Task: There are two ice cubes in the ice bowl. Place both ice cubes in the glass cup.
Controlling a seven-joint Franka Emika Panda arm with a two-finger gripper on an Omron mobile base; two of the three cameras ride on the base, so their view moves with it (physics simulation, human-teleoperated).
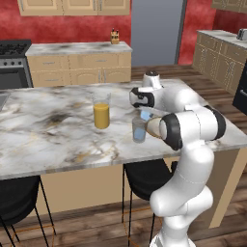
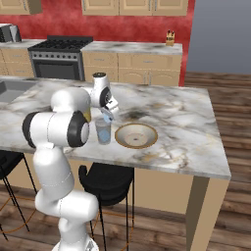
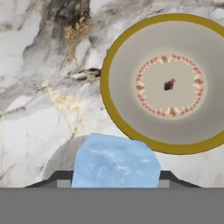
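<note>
My gripper is shut on a pale-blue ice cube, held just above the short grey glass cup. The cube hangs over the cup's rim. A bluish tint shows low inside the cup, which may be the other ice cube. Part of the cup's grey rim shows beneath the held cube. To the right of the cup sits the tan ice bowl; its pale inside holds no ice. My arm hides most of the bowl in the left base view.
A taller glass of orange juice stands on the marble island, left of the cup. Black stools stand under the counter's near edge. A stove and cabinets line the back wall.
</note>
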